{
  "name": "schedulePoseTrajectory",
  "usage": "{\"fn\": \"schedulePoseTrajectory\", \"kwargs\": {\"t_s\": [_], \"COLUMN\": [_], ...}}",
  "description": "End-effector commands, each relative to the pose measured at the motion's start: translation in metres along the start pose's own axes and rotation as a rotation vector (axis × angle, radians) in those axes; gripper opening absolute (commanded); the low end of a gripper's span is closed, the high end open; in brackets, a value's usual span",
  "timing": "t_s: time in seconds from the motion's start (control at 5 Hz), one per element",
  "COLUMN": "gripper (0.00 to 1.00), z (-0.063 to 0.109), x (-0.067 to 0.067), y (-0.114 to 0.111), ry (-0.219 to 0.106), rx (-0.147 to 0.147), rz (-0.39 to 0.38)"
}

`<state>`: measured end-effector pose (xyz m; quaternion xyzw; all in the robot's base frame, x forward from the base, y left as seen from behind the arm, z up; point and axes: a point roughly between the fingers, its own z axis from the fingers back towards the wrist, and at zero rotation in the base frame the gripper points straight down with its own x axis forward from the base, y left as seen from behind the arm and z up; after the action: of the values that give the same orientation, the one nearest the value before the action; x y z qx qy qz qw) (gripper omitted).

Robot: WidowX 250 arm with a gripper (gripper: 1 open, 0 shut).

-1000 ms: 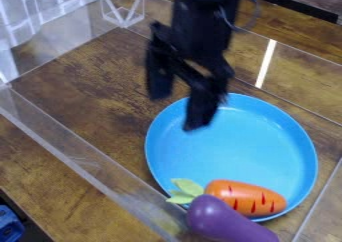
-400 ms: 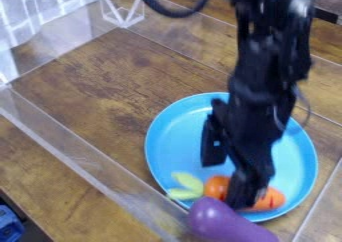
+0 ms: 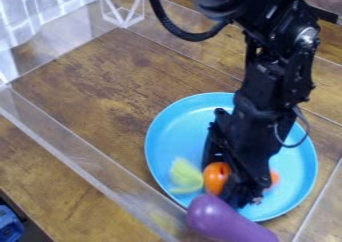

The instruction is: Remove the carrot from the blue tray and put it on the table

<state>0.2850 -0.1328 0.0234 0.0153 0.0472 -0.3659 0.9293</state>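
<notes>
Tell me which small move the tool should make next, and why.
Probably finish closing on the carrot, then lift. The tool is down over the carrot in the blue tray, straddling it, and the carrot lies there, not yet on the table.

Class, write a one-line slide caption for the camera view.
Black robot gripper straddles the small orange toy carrot in the round blue plastic tray, glossy purple eggplant toy at its front rim.

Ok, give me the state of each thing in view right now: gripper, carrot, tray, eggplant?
Black gripper: down over the carrot, jaws astride it, grip unclear.
Small orange toy carrot: lying in the tray, partly hidden.
Round blue plastic tray: flat on the wooden table.
Glossy purple eggplant: at tray's near rim.
</notes>
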Motion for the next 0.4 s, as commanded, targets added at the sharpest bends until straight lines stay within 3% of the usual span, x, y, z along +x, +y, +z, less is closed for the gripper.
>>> {"fn": "schedulePoseTrajectory", "kwargs": {"t_s": [0.0,0.2], "gripper": [0.00,0.00], "z": [0.0050,0.0049], "x": [0.0143,0.0231], "y": [0.0048,0.0061], "ry": [-0.044,-0.056], "rx": [-0.004,-0.014], "rz": [-0.027,-0.034]}}
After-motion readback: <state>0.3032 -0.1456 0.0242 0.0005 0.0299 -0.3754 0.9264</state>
